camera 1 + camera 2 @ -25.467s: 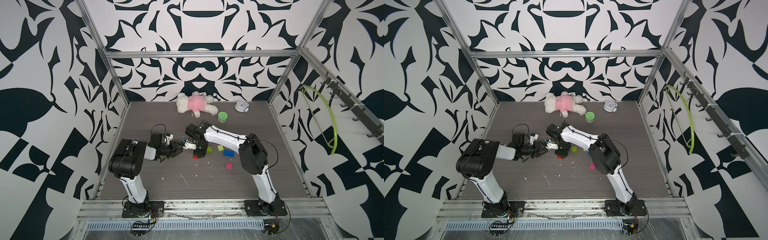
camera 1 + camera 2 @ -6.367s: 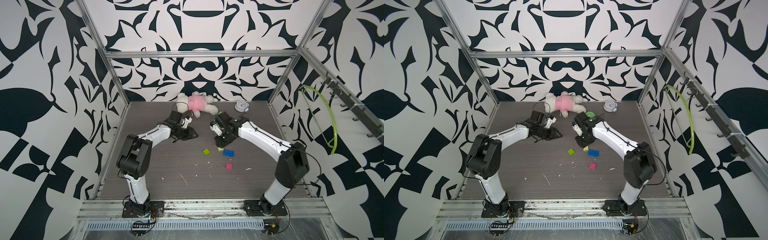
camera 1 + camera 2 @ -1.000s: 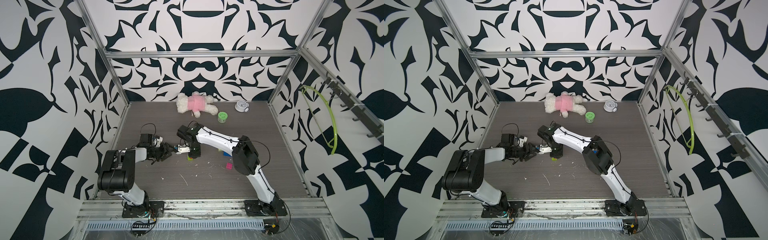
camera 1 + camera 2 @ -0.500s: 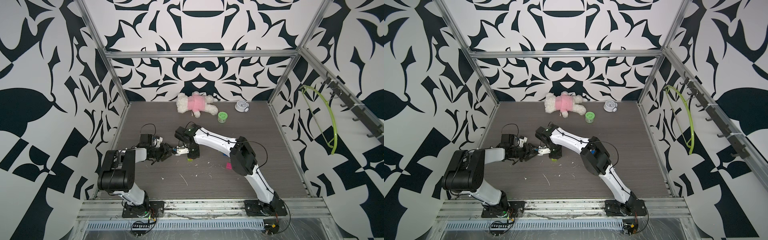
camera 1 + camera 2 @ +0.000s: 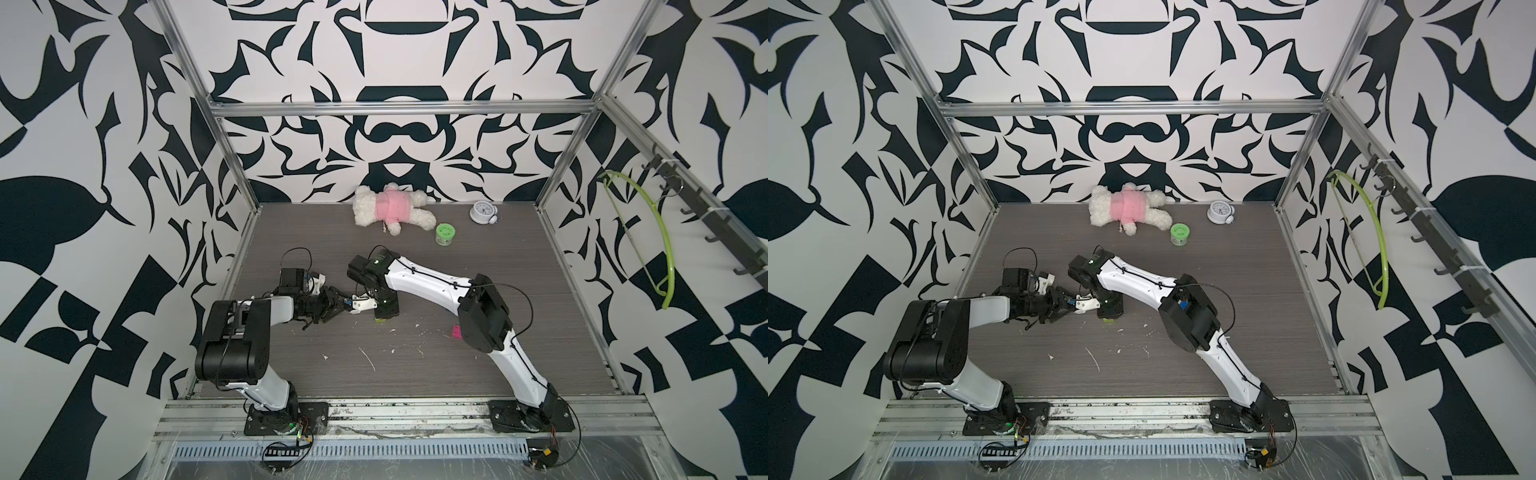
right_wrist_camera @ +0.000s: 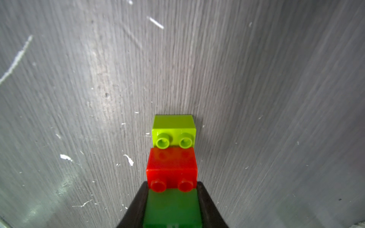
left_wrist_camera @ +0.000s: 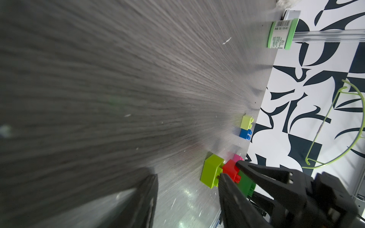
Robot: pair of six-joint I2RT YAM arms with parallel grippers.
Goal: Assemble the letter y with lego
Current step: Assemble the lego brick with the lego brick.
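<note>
Grey wood-grain table (image 5: 415,374) carries all the work, between patterned walls. At the left, the left gripper (image 5: 332,308) lies low, just beside the stack. Its jaws stand partly apart and, as far as I can see, they hold nothing. Next to it, the right gripper (image 6: 172,187) is clamped on the green brick (image 6: 172,209). The red brick (image 6: 171,167) sits under the green one and on the yellow-green brick (image 6: 173,126), which rests on the table, each shifted one stud row like a stair. I cannot tell if the lowest joint is fully pressed. I think the push should go straight down along the studs, because an off-centre load may tip the bottom brick; the free gripper could brace it sideways. Further right, the pink brick (image 7: 237,158), the blue brick (image 7: 245,134) and the second yellow-green brick (image 7: 246,122) lie loose.
</note>
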